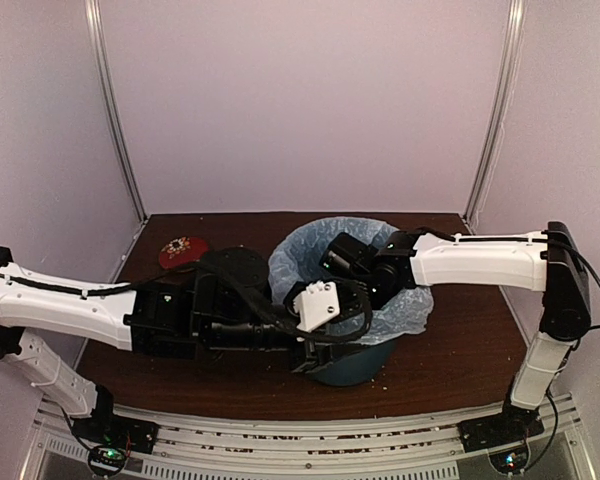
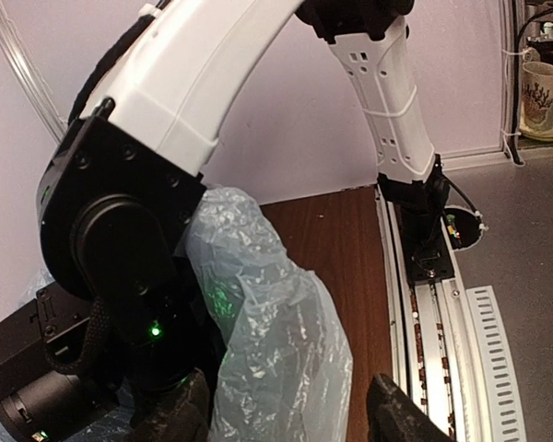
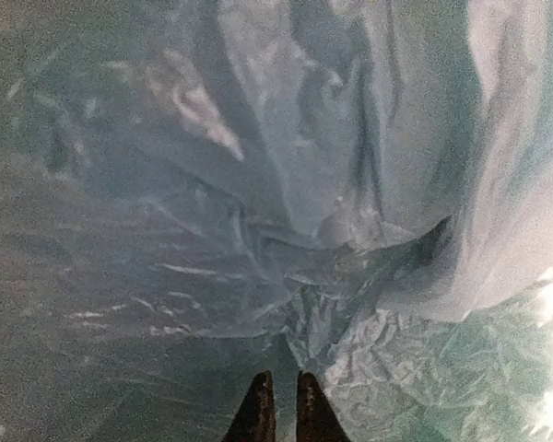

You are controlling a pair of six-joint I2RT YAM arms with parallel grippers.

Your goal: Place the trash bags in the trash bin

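The right claw [image 3: 277, 398], tips pinched nearly together on nothing, sits deep inside the trash bag [image 1: 315, 240], which already lines the trash bin [image 1: 355, 368], while the left claw [image 2: 286, 414] gapes around a bag fold at the rim's 7 o'clock, so seemingly only seating that edge remains.

There is a dark brown wooden table [image 1: 460, 340]. A round teal-blue plastic bucket [image 1: 355, 368] stands on it near the front edge, about in the middle. A flat round red plate [image 1: 183, 250] lies at the far left corner, well apart from the bucket. Some tiny pale crumbs [image 1: 400, 385] dot the wood near the front.
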